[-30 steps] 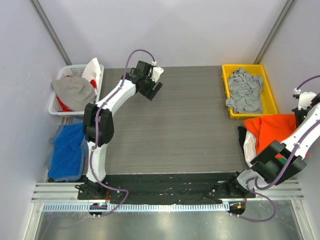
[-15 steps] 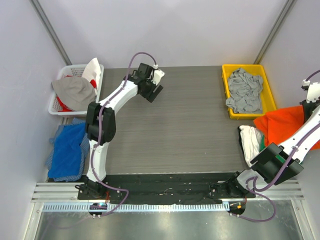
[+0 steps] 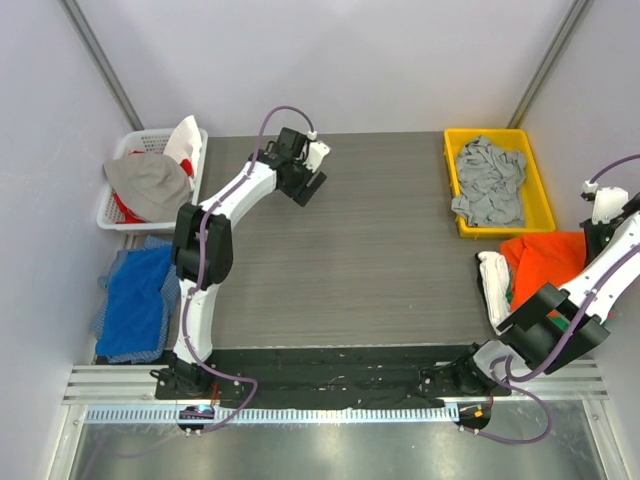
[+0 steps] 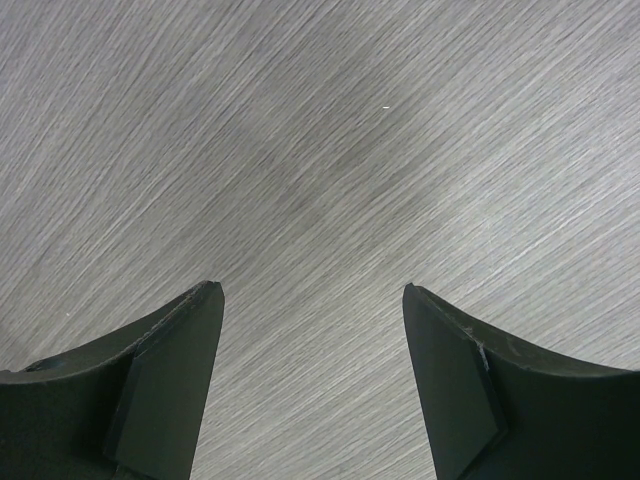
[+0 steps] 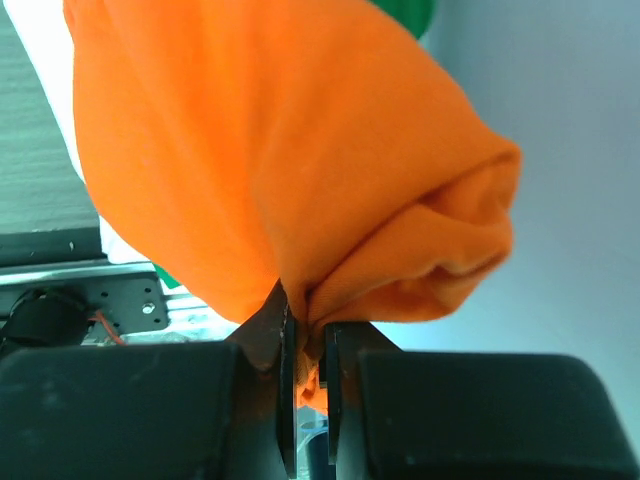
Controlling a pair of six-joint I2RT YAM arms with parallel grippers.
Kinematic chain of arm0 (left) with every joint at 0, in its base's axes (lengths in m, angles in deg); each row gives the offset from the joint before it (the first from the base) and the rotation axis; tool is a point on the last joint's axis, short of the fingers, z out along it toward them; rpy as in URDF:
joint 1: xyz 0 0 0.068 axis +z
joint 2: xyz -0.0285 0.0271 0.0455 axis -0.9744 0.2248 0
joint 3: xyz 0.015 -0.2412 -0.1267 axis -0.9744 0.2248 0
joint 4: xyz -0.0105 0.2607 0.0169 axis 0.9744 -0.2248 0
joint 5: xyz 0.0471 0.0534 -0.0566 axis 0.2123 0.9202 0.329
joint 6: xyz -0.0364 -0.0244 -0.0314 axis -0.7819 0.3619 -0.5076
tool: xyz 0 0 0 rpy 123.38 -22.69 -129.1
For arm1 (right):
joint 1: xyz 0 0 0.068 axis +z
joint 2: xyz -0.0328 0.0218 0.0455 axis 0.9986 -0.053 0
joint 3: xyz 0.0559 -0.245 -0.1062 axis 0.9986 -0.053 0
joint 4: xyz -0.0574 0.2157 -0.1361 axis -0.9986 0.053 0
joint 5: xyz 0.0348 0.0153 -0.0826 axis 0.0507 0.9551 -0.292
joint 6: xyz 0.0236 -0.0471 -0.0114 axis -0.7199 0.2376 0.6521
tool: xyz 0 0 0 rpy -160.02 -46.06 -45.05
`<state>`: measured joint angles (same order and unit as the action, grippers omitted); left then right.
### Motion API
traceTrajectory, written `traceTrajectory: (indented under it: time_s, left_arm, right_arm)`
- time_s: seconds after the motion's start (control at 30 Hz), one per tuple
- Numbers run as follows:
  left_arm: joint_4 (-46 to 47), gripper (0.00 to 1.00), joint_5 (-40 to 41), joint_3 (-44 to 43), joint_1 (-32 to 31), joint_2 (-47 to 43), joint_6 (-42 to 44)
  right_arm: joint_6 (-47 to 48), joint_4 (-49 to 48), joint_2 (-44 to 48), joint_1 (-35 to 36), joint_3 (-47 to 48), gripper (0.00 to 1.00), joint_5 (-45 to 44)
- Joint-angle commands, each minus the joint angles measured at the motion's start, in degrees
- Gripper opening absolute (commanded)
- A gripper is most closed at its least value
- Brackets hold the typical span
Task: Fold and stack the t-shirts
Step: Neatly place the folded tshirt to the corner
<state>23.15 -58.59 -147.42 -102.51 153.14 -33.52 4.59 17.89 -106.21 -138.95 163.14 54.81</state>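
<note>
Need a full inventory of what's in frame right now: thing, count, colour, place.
table: 1, dark grey woodgrain, centre
yellow bin: 1, yellow, far right of table
grey cloth: 1, grey, crumpled in the bin
white basket: 1, white, beside far left corner
basket cloths: taupe, white-and-red
blue cloth: 1, blue, left of table
orange t-shirt: 1, orange, right edge, gripped
white t-shirt: 1, white, right edge, beside the orange
green cloth: 1, green, behind the orange, mostly hidden
left arm: white and black, far left of table, jaws open, empty
right arm: white and black, right edge, jaws shut on orange t-shirt
</note>
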Motion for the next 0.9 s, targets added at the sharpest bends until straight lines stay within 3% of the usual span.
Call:
traceTrajectory:
  time_s: [0.0,0.3,0.63,0.87]
  left_arm:
    - [-0.17,0.77,0.14,-1.14,-0.43,-1.24,0.82]
    - [-0.78,0.77,0.14,-1.4,-1.05,-1.07,1.08]
    - [-1.13,0.77,0.66,-2.01,-1.92,-0.36,0.64]
    - [-2.19,0.77,0.58,-3.33,-2.72,-0.01,0.38]
  right_arm:
    - [0.69,2.16,-0.66,-0.31,-4.74,0.01,-0.93]
    - [-1.68,-9.27,-3.22,-0.4,-10.28,0.01,-4.45]
    - [-4.67,-17.19,-3.3,-0.31,-9.76,0.02,-9.9]
    - [-5.81,-22.38,-3.83,0.13,-11.25,0.1,-12.71]
